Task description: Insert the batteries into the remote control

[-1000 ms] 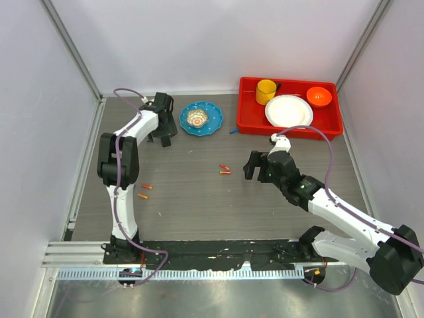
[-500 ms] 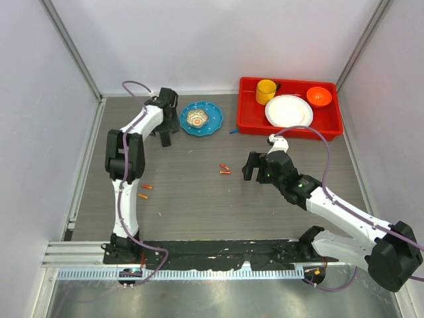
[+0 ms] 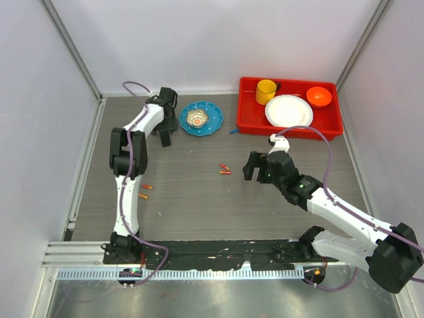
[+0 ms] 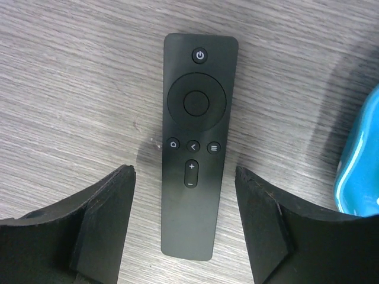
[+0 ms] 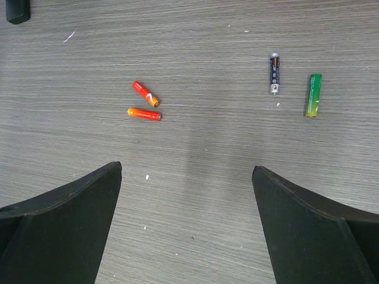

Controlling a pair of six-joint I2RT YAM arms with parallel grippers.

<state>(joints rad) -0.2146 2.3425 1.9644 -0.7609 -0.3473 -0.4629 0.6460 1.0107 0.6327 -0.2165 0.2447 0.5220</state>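
Key relation: remote [image 4: 195, 142] lies directly under the left gripper [image 4: 183, 177]. Its long axis runs straight away from the wrist and its near end sits between the 2 fingers. Jaws are spread wide with clearance on both sides and touch nothing. They straddle the narrow width, so a descend-and-close should catch it across the sides with no re-aim, by my read.

- Remote is near the far-left corner of the table [image 3: 199, 205], just beside the blue plate [image 3: 201, 119]. It lies flat, button face up. The battery bay isn't visible and is likely on the underside, so it probably needs flipping.
- The left arm is clearly the nearer one to the remote. The right arm is well away from it.
- Right gripper [image 3: 250, 165] is over mid-table, fingers apart, holding nothing.
- 2 orange-red batteries [image 5: 145, 103] lie ahead and left of it, close together, at an angle to each other.
- 2 more batteries [image 3: 144, 191] lie nearer the left edge, well apart from both grippers.
- Right wrist view also shows a black cell [image 5: 274, 73] and a green cell [image 5: 313, 94] ahead and to the right.
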